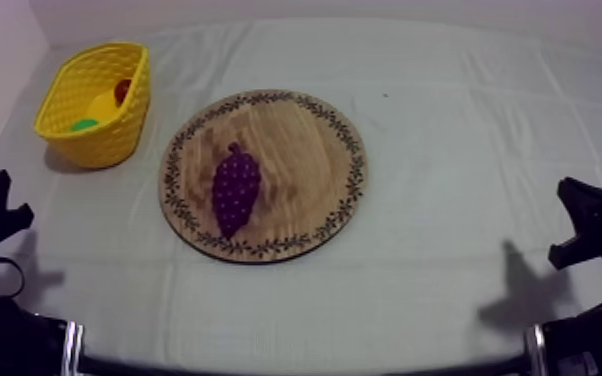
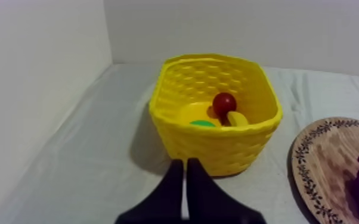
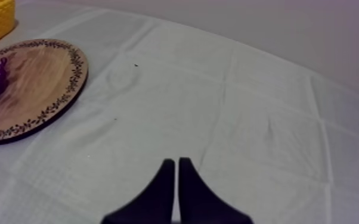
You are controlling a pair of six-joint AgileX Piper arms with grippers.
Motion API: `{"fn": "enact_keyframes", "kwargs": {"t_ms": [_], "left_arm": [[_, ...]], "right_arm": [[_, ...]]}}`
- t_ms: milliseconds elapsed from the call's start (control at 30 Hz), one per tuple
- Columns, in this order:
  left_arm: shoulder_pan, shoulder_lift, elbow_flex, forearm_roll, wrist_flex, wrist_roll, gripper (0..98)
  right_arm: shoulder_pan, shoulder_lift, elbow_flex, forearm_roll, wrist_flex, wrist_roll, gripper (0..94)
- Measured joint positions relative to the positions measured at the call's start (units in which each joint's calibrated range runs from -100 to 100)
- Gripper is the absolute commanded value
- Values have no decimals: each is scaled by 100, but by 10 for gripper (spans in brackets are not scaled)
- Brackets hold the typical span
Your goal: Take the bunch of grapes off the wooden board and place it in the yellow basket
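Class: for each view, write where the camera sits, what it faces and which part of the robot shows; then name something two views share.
Left wrist view: on the left arm, facing the yellow basket; the left gripper, shut, shows near.
Right wrist view: on the right arm, facing the cloth and wooden board; the right gripper, shut, shows near.
Top view: overhead, slanting down on basket and board; both grippers low at its sides.
Shared: all three show the bunch of grapes on the board.
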State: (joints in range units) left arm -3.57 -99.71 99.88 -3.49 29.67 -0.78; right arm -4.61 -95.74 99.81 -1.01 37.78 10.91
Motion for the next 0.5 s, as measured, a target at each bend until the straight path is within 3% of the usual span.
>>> {"fn": "enact_keyframes", "kwargs": {"t_ms": [167,500], "left_arm": [[158,0,12,147,289,127,0],[263,6,-31,136,219,100,0]], "right_arm": [[0,0,0,0,0,0,4],[0,0,0,0,0,0,4]]}}
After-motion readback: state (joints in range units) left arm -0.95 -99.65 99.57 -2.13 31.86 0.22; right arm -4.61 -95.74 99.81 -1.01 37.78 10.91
